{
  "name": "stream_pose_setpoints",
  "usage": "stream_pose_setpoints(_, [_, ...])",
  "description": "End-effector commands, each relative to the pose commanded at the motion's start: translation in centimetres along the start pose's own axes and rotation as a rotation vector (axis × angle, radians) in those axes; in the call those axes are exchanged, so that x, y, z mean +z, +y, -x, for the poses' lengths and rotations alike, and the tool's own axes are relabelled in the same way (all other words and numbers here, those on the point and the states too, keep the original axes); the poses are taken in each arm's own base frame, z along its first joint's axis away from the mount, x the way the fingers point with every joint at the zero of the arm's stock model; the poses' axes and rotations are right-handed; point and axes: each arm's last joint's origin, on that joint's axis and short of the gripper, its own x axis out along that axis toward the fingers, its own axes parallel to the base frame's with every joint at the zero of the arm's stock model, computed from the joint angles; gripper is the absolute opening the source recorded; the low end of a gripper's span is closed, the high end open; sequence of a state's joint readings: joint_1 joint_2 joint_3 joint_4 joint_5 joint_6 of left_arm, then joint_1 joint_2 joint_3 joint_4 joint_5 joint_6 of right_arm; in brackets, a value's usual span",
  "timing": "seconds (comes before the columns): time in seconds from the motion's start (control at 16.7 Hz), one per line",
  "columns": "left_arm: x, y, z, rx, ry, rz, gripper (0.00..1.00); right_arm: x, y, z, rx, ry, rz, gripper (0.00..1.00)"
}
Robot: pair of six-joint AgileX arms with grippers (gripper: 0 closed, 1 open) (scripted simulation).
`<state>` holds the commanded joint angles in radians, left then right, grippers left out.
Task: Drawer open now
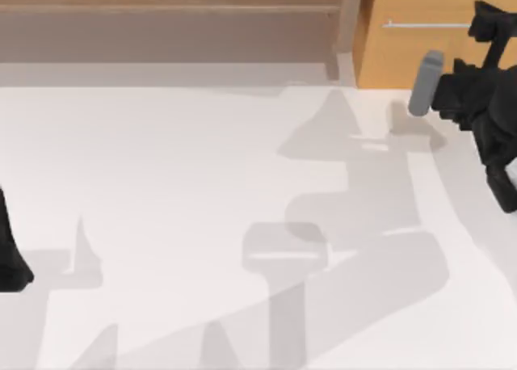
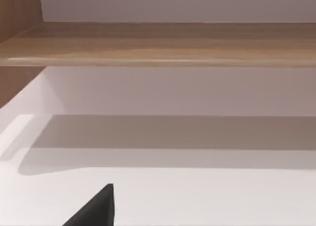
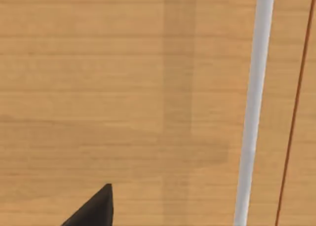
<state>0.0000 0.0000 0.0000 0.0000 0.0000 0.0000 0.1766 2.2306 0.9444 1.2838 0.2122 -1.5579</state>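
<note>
So the drawer [image 1: 420,55] sits at the far right of the white bench [image 1: 202,208], an orange-tan wooden front with a thin silver handle [image 1: 424,24] running across it. The front looks flush with its box, no white inner walls visible, so it reads as closed to me. Just left of it, along the far edge, is the duller grey-brown shelf unit [image 1: 170,23]. The right arm is up at the far right, its right pincer [image 1: 485,23] right at the right-hand end of the handle, pretty much up against the drawer front. Honestly can't tell whether it's released or clenched, the black parts blur together from above. The right wrist camera is pressed in close on the wood grain of the drawer [image 3: 123,88], with the silver handle [image 3: 252,107] crossing the frame and one dark fingertip [image 3: 96,208] poking in at the edge, clear of the bar. The left arm [image 1: 10,249] is parked at the left edge of the bench, on the near side, and its wrist camera looks across the bench [image 2: 197,196] at the shelf unit [image 2: 158,43].
</note>
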Motion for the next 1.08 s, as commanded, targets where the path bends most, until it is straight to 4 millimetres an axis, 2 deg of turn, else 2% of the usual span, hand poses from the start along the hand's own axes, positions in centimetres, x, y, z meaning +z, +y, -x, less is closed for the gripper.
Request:
stream_pose_setpoints(0.24, [0.0,0.0,0.0,0.000,0.000,0.000,1.00,-0.1,0.0,-0.3,0.001,0.001,-0.001,1.00])
stream_pose_setpoints(0.54, [0.0,0.0,0.0,0.000,0.000,0.000,1.00,0.0,0.0,-2.3,0.000,0.000,0.000,1.00])
stream_pose_setpoints(0.78, [0.0,0.0,0.0,0.000,0.000,0.000,1.00,0.0,0.0,-2.5,0.000,0.000,0.000,1.00])
stream_pose_setpoints(1.08, [0.0,0.0,0.0,0.000,0.000,0.000,1.00,0.0,0.0,-2.5,0.000,0.000,0.000,0.62])
